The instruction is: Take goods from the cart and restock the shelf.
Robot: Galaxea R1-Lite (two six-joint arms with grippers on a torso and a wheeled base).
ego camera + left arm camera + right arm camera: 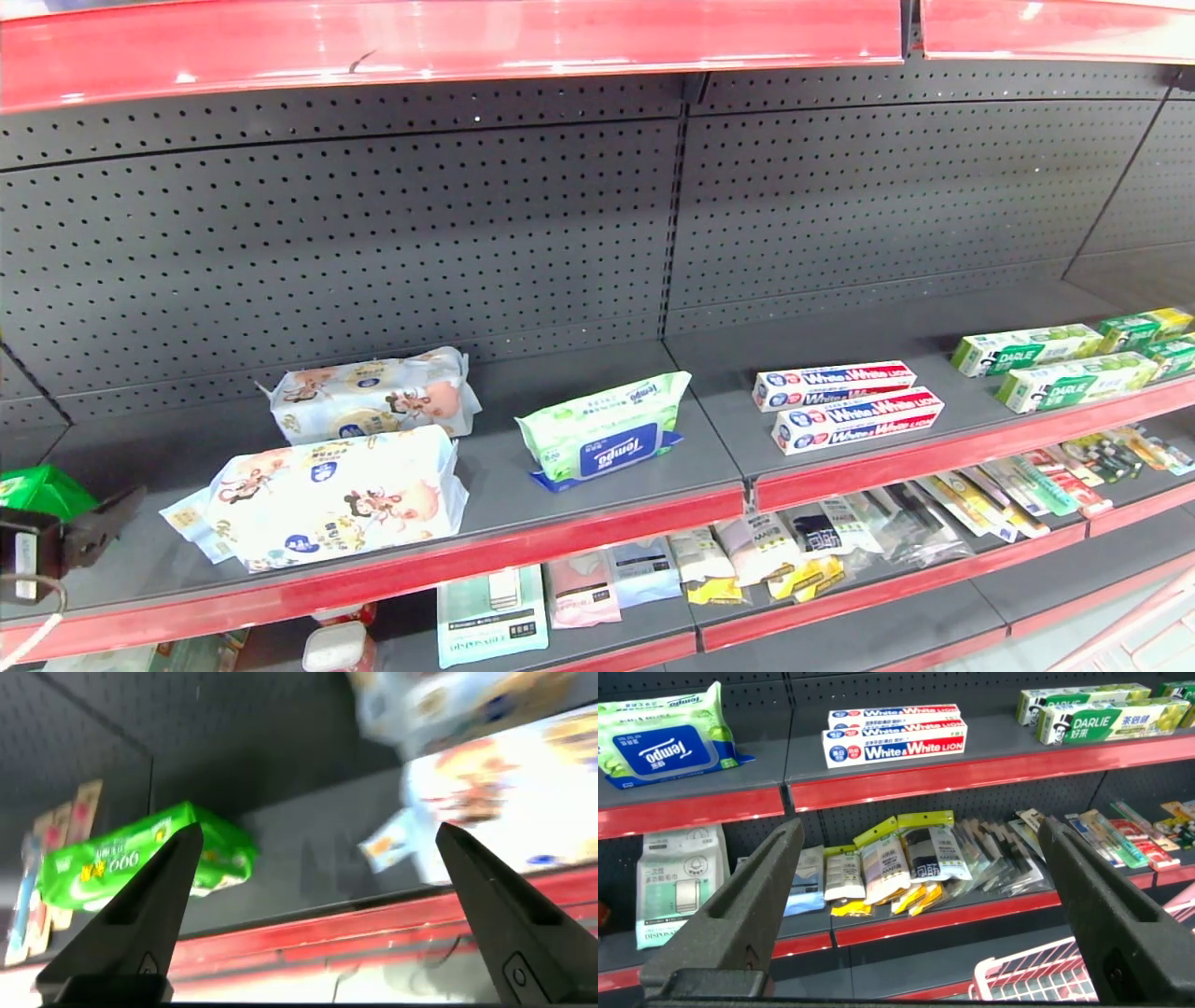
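Left wrist view shows the left claw (318, 835) spread open and empty before the shelf (308, 929), where a green pack (140, 863) lies behind one fingertip. The right claw (920, 826) is also open and empty, near the pink cart (1036, 971).

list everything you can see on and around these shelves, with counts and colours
cartoon-print wipe packs: 2, white and peach, left bay of the middle shelf, one behind the other
blue-label wipe pack: 1, pale green, same bay, right side
green pack: 1, bright green, far left
red-and-white toothpaste boxes: 2, right bay, one behind the other
green toothpaste boxes: at least 4, far right
small packs: many, mixed colours, lower shelf
wire basket: 1, pink, low before the shelves
left gripper: black, open, near green pack
right gripper: black, open, facing lower shelf
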